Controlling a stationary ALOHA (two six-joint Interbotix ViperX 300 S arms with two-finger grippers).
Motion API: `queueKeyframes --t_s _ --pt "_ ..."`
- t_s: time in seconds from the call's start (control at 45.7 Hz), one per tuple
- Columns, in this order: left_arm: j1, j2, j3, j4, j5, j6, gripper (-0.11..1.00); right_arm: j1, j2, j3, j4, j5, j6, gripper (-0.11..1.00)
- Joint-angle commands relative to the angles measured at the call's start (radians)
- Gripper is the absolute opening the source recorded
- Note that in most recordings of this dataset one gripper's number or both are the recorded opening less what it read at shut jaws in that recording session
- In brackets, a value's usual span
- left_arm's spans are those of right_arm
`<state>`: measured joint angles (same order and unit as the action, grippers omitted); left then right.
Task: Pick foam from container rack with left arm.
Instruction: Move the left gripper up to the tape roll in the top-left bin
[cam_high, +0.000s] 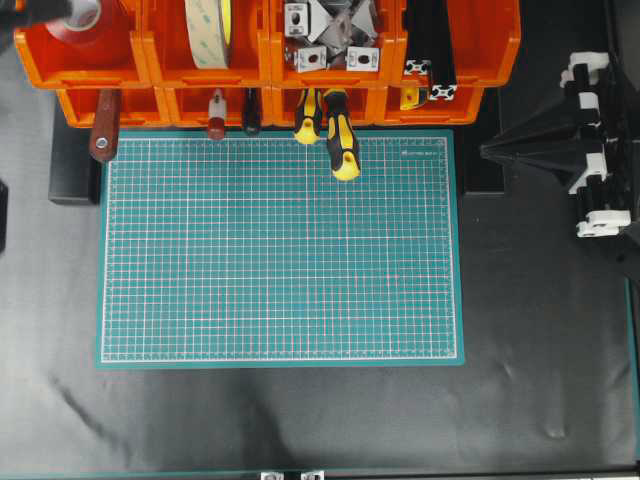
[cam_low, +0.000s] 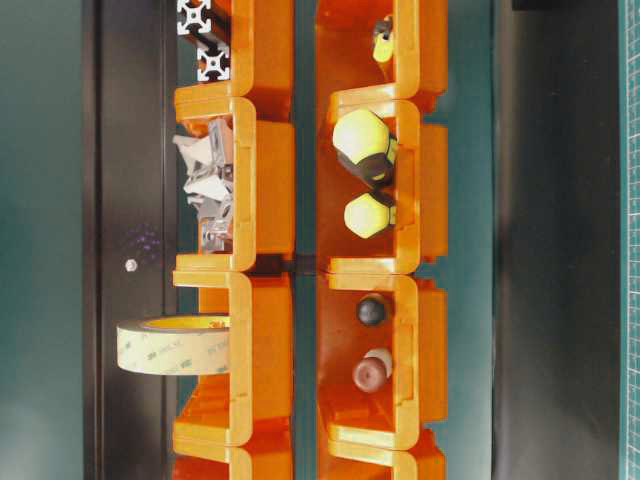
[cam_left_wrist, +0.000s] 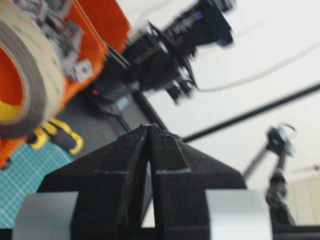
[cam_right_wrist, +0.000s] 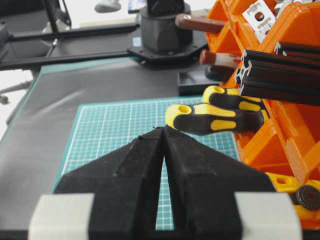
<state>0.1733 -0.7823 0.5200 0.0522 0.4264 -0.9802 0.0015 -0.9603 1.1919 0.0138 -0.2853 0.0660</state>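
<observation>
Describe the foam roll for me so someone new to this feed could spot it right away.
Start at the orange container rack along the top edge of the overhead view, above the green cutting mat. In its back row, second bin from the left, the foam stands on edge. It is a wide pale cream ring with a hollow centre, unlike the red tape roll one bin left and the metal brackets one bin right.

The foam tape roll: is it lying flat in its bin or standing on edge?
On edge: the foam tape roll stands upright in its orange bin, rim poking above.
</observation>
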Motion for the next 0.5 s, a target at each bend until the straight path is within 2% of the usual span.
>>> queueKeyframes --t_s 0.0,0.131,0.197,0.241,0.438,0.481 --pt "0.023 0.031 -0.044 0.005 0.012 0.003 0.00 0.002 0.006 -0.020 0.002 -0.011 0.002 0.00" --pt "0.028 0.054 -0.052 0.005 0.028 0.000 0.01 0.002 0.006 -0.020 0.002 -0.011 0.002 0.00" --pt "0.026 0.058 -0.054 0.005 0.038 -0.011 0.06 0.002 0.006 -0.020 0.002 -0.011 0.002 0.00" --pt "0.026 0.061 -0.055 0.005 0.049 -0.017 0.14 0.002 0.006 -0.020 0.002 -0.011 0.002 0.00" --pt "0.028 0.091 -0.069 0.005 0.106 -0.103 0.74 0.002 0.003 -0.020 0.002 -0.012 0.002 0.00" --pt "0.028 0.098 -0.071 0.005 0.107 -0.120 0.83 0.002 0.003 -0.020 0.002 -0.014 0.002 0.00"
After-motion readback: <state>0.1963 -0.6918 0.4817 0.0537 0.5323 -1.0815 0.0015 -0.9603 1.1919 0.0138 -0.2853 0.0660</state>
